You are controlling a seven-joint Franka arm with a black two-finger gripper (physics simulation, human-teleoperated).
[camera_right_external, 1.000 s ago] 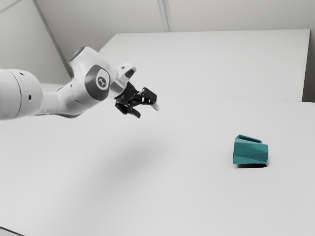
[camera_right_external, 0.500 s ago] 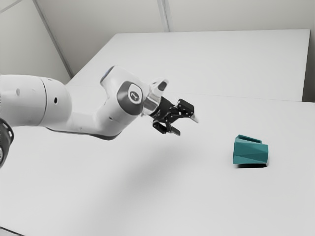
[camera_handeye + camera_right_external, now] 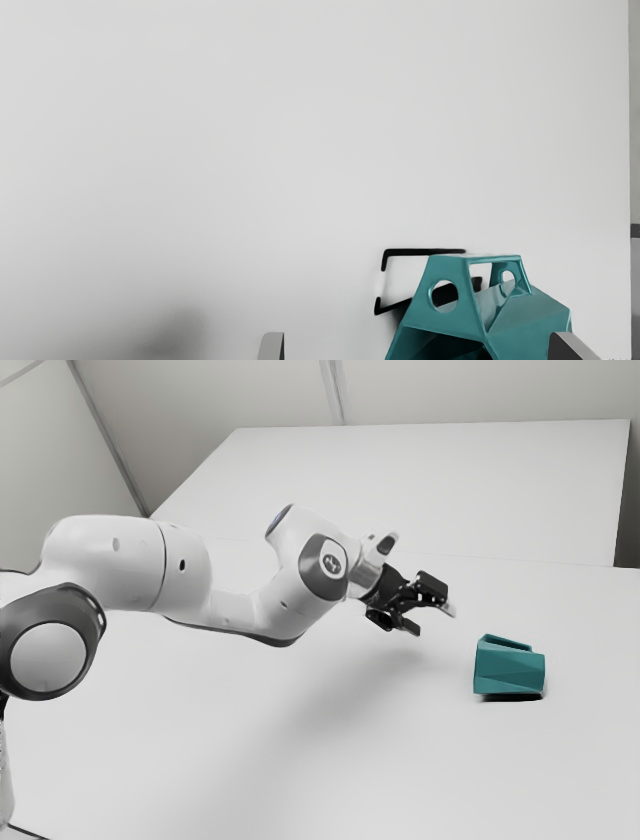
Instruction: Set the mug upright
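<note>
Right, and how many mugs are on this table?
1: the teal mug, lying on its side on the white table, ahead of the open tool, toward the exterior view's right.

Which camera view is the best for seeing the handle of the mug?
The wrist view: there the handle of the teal mug looks largest, and its angular frame and round holes are clear. The exterior view gives it much smaller, as a thin, slanting loop along the upper side of the mug.
</note>
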